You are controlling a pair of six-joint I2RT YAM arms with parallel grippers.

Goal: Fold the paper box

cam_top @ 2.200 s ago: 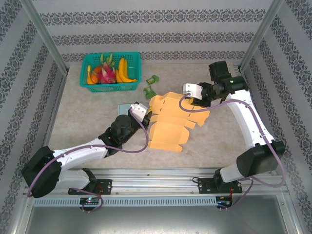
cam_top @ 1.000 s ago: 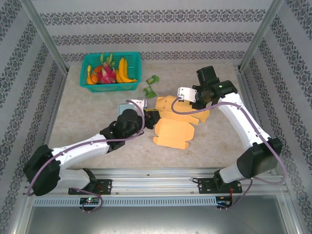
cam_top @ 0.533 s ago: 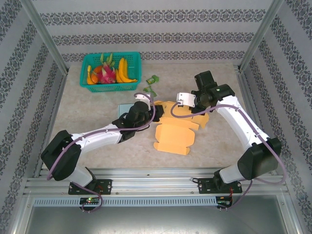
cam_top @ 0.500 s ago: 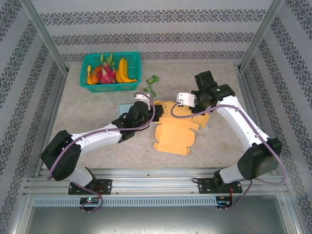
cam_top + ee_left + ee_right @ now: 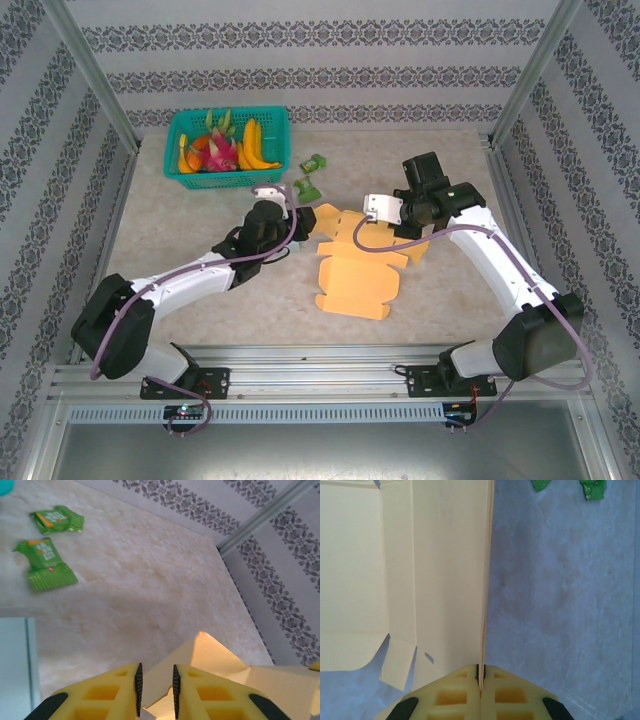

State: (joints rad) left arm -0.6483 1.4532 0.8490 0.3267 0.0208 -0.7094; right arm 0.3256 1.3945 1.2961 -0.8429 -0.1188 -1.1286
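A teal basket point(image 5: 225, 180) sits at the far left of the marbled table point(image 5: 170, 240), with bananas point(image 5: 255, 146) and a pink dragon fruit point(image 5: 220, 153) inside. Just right of the basket lies one green packet point(image 5: 315, 161), and a second green packet point(image 5: 306, 186) lies slightly nearer. A pale blue sheet point(image 5: 15, 665) lies flat, farther from the basket than both packets.

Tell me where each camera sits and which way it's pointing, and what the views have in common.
Top external: above and behind the arms, looking down on the table, box and basket; both arms show whole.
Left wrist: behind the left gripper, looking across a box flap toward two green packets and the wall; its yellow fingers show.
Right wrist: behind the right gripper, looking down at the box, a panel edge clamped; its fingers show.
Shared: box and packets appear in all three.
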